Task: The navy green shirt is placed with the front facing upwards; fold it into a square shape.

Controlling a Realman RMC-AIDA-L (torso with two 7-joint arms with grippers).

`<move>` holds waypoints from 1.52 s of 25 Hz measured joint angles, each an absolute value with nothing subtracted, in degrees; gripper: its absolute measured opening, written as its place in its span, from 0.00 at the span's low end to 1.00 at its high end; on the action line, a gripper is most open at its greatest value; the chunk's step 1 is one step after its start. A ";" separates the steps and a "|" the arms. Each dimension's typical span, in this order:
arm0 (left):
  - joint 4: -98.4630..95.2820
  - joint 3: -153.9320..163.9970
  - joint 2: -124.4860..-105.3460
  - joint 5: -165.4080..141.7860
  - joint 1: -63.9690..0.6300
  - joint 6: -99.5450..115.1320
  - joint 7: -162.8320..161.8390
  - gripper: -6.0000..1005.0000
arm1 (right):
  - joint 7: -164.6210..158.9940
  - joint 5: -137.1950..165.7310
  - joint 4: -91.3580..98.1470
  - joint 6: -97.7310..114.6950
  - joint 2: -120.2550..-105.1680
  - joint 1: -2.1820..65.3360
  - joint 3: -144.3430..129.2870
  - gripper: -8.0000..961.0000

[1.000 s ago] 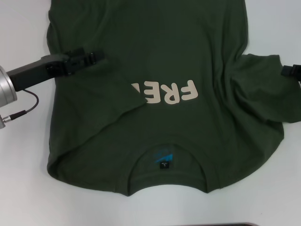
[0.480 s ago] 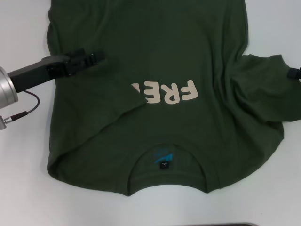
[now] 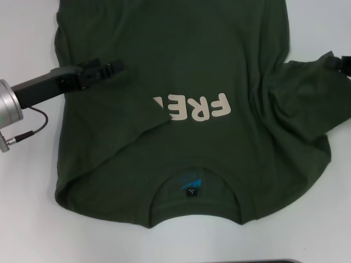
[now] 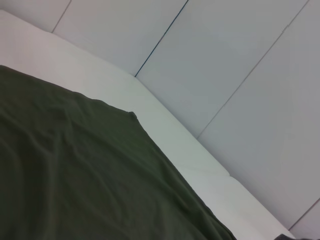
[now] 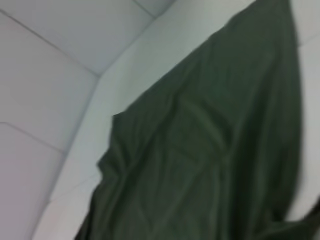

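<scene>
A large dark olive-green cotton T-shirt [image 3: 181,104] lies spread front-up on a pale white table [image 3: 27,230]. Its neckline, with a small blue-and-black neck label [image 3: 190,186], points toward the robot, so the cream block lettering [image 3: 197,108] across the chest reads upside down in the head view. A diagonal fold of fabric from the robot's left covers the end of the word, leaving only part of it showing.

The left gripper [image 3: 109,69], black and mounted on a dark arm with a silver wrist joint, reaches in from the robot's left and sits low over the shirt's body. Dark green cloth lies under and all around its fingertips, and the lettering is near them, toward the robot. Whether these fingers are spread or pinching cloth cannot be told. The left wrist view shows only wrinkled green fabric [image 4: 75,180], its straight edge, and white table beyond.

The right gripper [image 3: 343,63] appears only as a black sliver at the head view's right edge, touching the tip of the shirt's bunched right sleeve [image 3: 307,93], which rises in creased folds toward it. Its fingers are shut. The right wrist view shows green cloth [image 5: 210,150] draped in folds against the white table.
</scene>
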State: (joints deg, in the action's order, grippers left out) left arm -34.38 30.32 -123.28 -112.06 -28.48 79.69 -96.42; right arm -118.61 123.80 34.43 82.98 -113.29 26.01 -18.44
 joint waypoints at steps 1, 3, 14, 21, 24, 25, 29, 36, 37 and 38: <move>-34.38 30.33 -123.26 -112.06 -28.47 79.77 -96.42 0.87 | -118.55 123.78 34.43 83.19 -113.49 26.56 -18.52 0.02; -34.38 30.32 -123.16 -112.06 -28.42 80.04 -96.42 0.87 | -118.28 123.78 34.44 83.47 -114.05 27.66 -18.98 0.02; -34.81 30.24 -123.07 -112.05 -28.69 81.54 -96.42 0.87 | -117.99 123.67 34.20 83.24 -116.48 32.51 -22.85 0.02; -34.65 30.23 -123.04 -112.06 -28.83 81.17 -96.42 0.87 | -117.99 123.67 34.09 82.57 -117.45 33.86 -24.39 0.02; -34.60 30.23 -123.04 -112.06 -28.97 81.14 -96.42 0.87 | -117.99 123.66 34.09 82.32 -117.93 34.28 -25.08 0.02; -34.58 30.23 -123.04 -112.05 -29.01 81.12 -96.42 0.87 | -117.99 123.66 34.09 82.14 -118.07 34.39 -25.45 0.02; -34.54 30.23 -123.04 -112.02 -29.16 81.10 -96.41 0.87 | -118.00 123.66 34.07 80.86 -118.73 34.66 -26.92 0.02; -34.45 30.24 -123.04 -111.97 -29.20 81.05 -96.42 0.87 | -117.02 123.66 32.12 78.97 -118.93 35.08 -28.45 0.02; -34.45 30.23 -123.04 -111.96 -29.20 81.05 -96.42 0.87 | -116.29 123.66 31.79 79.03 -118.93 35.15 -28.56 0.02; -34.45 30.23 -123.04 -111.96 -29.19 81.04 -96.41 0.87 | -115.61 123.66 31.49 79.20 -118.92 35.23 -28.62 0.02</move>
